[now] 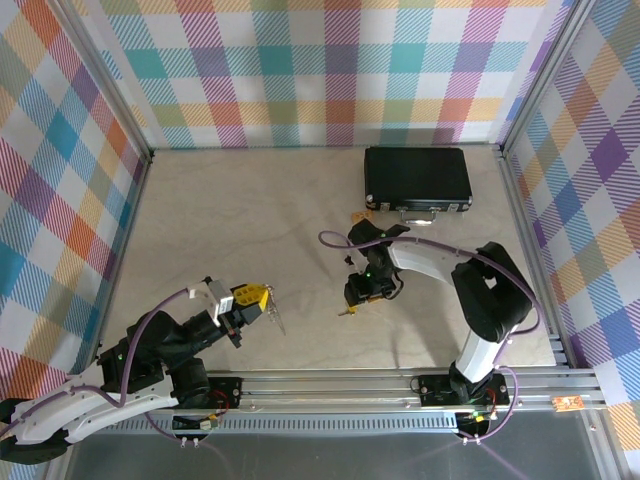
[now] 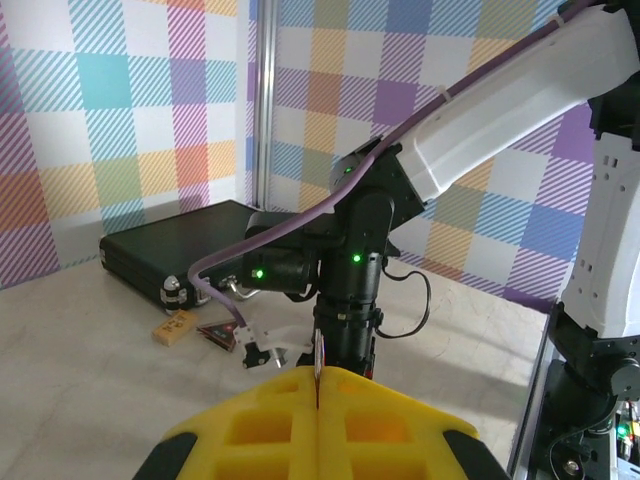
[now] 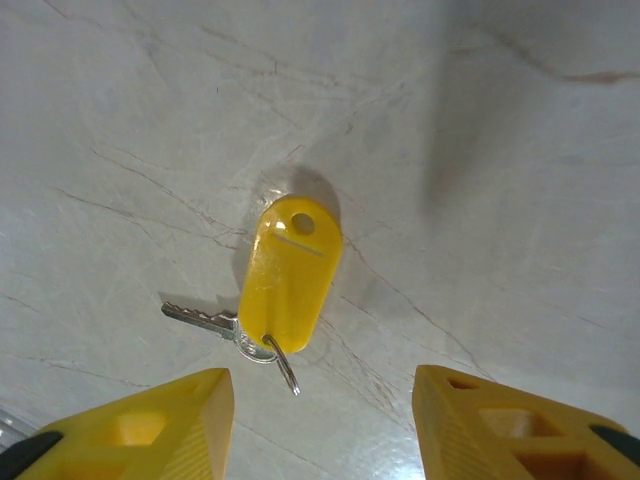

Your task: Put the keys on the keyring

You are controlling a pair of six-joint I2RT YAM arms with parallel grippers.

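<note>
Your key (image 3: 285, 285) lies flat on the bench (image 3: 480, 200). Its yellow head runs long-ways from the punched hole at the upper right down to the lower left in the right wrist view. The silver blade (image 3: 200, 317) pokes out from under that lower end and points left. A small wire ring (image 3: 283, 362) sits at the same end.

The right gripper (image 3: 320, 388) hangs just above the key with its yellow fingers spread to either side, touching nothing.

From the top camera you find the key (image 1: 348, 312) as a small yellow speck beside the right gripper (image 1: 364, 292), near the middle of the bench.

Off to the left, the left gripper (image 1: 256, 297) pinches the keyring (image 1: 276, 316), which sticks out as a thin silvery sliver slanting toward the near edge.

The left wrist view gives you the fingers pressed together on that keyring (image 2: 318, 365), seen edge-on. It also gives you the black case (image 2: 180, 245), a tan tag (image 2: 175, 327) and a dark red tag (image 2: 217, 335) beyond.
</note>
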